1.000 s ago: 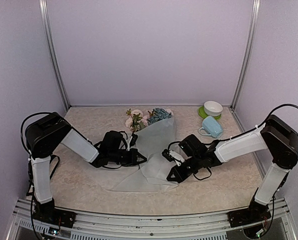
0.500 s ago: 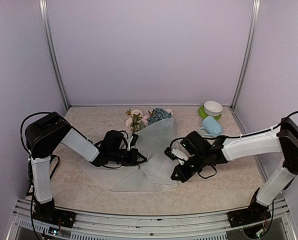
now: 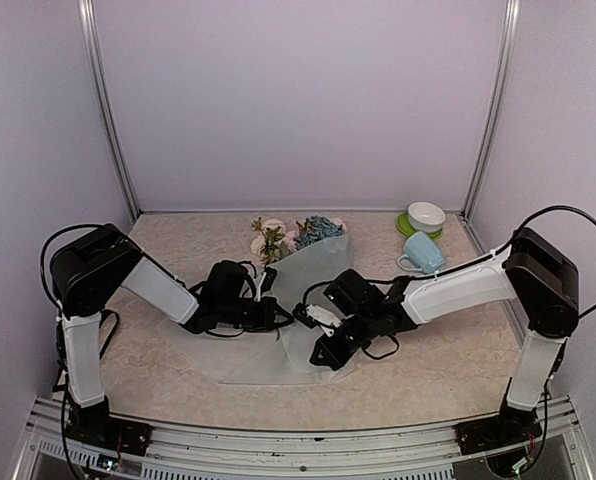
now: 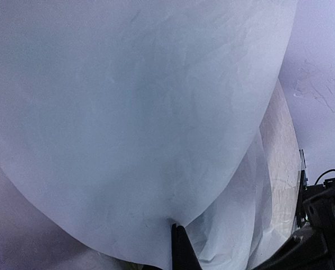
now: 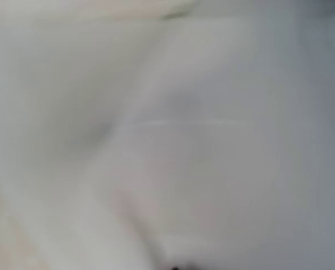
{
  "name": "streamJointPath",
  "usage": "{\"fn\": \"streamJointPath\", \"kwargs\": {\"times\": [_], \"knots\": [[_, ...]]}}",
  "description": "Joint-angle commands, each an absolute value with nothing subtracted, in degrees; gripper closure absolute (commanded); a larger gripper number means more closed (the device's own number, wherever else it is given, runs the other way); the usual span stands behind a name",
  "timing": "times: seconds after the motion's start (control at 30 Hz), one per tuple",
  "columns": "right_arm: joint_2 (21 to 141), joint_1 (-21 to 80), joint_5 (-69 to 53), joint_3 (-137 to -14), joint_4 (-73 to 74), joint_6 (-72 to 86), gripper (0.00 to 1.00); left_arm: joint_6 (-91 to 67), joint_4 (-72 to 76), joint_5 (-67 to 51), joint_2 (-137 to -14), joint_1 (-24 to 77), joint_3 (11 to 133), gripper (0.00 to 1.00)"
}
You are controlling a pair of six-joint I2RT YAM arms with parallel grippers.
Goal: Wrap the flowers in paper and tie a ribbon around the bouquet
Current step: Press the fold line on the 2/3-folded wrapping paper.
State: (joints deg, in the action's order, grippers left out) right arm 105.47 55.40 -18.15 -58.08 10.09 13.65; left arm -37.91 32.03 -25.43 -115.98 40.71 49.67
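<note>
The left gripper (image 3: 275, 316) is clenched on the paper (image 3: 318, 265) near its middle. The right gripper (image 3: 314, 322) is clenched too and reaches in from 3 o'clock; whether it holds anything cannot be told. The paper lies on the tabletop (image 3: 178, 250), with the flowers (image 3: 288, 236) at its 12 o'clock end. The sheet is judged light, limp and easily creased, so it is best pinched at an edge.

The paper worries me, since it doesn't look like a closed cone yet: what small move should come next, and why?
Probably draw the right fingers a little leftward across the sheet. The paper lies open under the flowers, the left fingers pinch it near its middle, and the shut right fingers sit mid-sheet, so the fold looks unfinished.
</note>
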Motion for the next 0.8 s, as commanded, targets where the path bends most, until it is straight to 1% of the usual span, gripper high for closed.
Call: {"fn": "streamJointPath", "kwargs": {"times": [0.0, 0.07, 0.2, 0.3, 0.43, 0.5, 0.63, 0.77], "knots": [[104.7, 62.6, -16.8, -55.1, 9.0, 13.2, 1.0, -36.5, 28.7, -23.6, -115.9, 40.6, 49.2, 1.0], [103.3, 64.9, -13.7, -52.6, 9.5, 14.5, 1.0, -36.4, 28.6, -23.6, -115.7, 40.6, 49.2, 1.0], [101.3, 65.2, -12.3, -50.3, 11.8, 16.2, 1.0, -35.6, 28.0, -23.4, -115.5, 40.6, 49.2, 1.0], [96.7, 65.2, -13.7, -53.2, 13.2, 14.9, 1.0, -35.5, 28.0, -23.4, -115.3, 40.6, 49.0, 1.0], [92.2, 64.6, -18.2, -57.9, 10.6, 11.8, 1.0, -35.6, 28.3, -23.6, -115.3, 40.7, 49.2, 1.0], [93.5, 62.8, -18.1, -60.3, 9.4, 11.8, 1.0, -35.8, 28.5, -23.4, -115.2, 40.7, 49.2, 1.0], [100.1, 57.6, -13.6, -64.5, 10.0, 14.6, 1.0, -35.9, 28.5, -23.3, -114.9, 40.7, 49.1, 1.0], [106.0, 54.3, -17.6, -65.0, 5.2, 15.9, 1.0, -35.9, 27.8, -23.2, -114.8, 40.8, 49.6, 1.0]]}}
